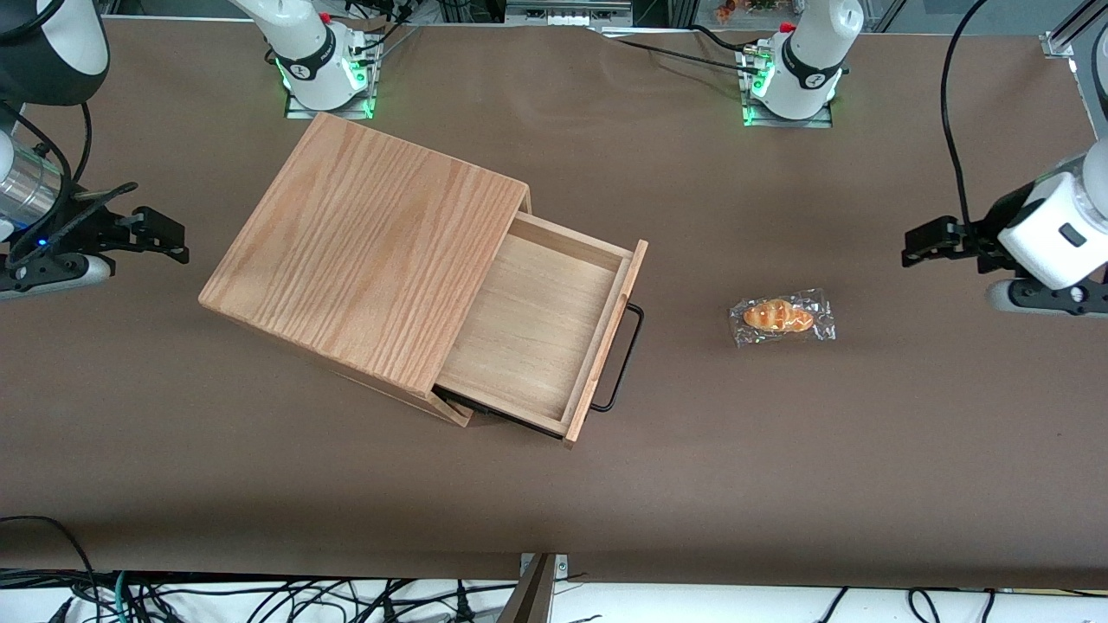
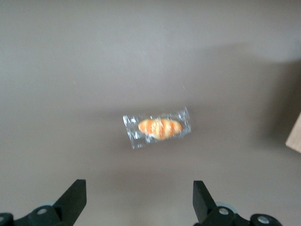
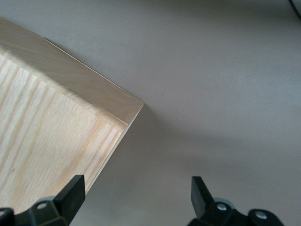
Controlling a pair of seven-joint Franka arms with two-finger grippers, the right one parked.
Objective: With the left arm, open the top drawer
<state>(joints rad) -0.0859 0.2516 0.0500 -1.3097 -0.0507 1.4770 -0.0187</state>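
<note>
The top drawer (image 1: 537, 333) stands pulled well out of the oak-grain wooden box (image 1: 363, 251), its light-wood tray bare inside. Its thin black bar handle (image 1: 625, 355) runs along the drawer front, facing the working arm's end of the table. My left gripper (image 1: 919, 245) hovers above the table far out toward that end, apart from the handle and touching nothing. In the left wrist view the gripper (image 2: 138, 188) is open, its black fingertips (image 2: 77, 190) wide apart with only bare table between them. A wooden corner of the drawer (image 2: 295, 136) shows at that view's edge.
A bread roll in clear wrapping (image 1: 782, 317) lies on the brown table (image 1: 779, 450) between the drawer front and my gripper; the same bread roll (image 2: 159, 128) appears ahead of the fingers. The arm bases (image 1: 792, 82) stand along the table edge farthest from the front camera.
</note>
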